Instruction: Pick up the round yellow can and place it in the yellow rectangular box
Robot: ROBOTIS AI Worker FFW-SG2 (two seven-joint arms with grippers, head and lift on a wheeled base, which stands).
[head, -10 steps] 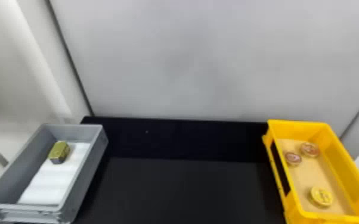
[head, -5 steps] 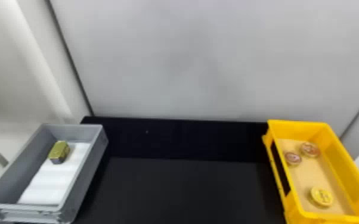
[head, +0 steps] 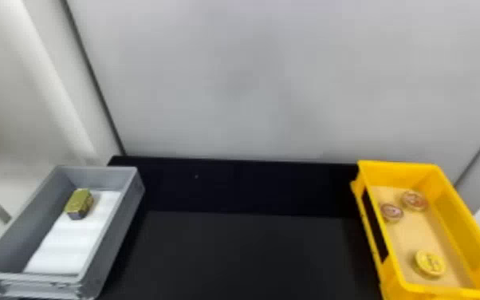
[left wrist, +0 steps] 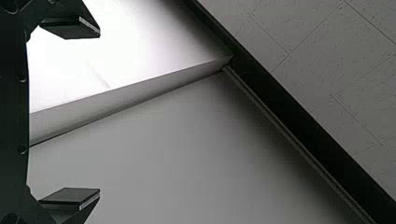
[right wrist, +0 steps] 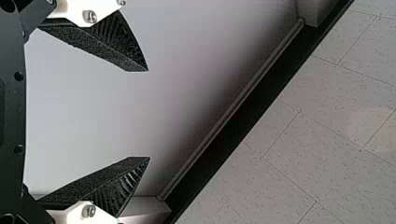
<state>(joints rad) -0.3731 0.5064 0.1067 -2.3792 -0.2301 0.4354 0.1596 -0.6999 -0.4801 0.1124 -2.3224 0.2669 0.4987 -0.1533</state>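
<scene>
- Round yellow can (head: pixel 430 263) rests in yellow rectangular box (head: pixel 455 223), R side of black tbl (head: pixel 251 251), near end, apart from 2 reddish cans (head: pixel 414 200).
- L gripper (left wrist: pixel 99 112), wrist cam: fingers spread wide.
- R gripper (right wrist: pixel 149 114), wrist cam: fingers likewise apart.

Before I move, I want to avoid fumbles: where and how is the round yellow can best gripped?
Probably by opposite sides of its rim, from above: the round yellow can lies flat inside the yellow rectangular box, whose walls would hinder a sideways approach.
</scene>
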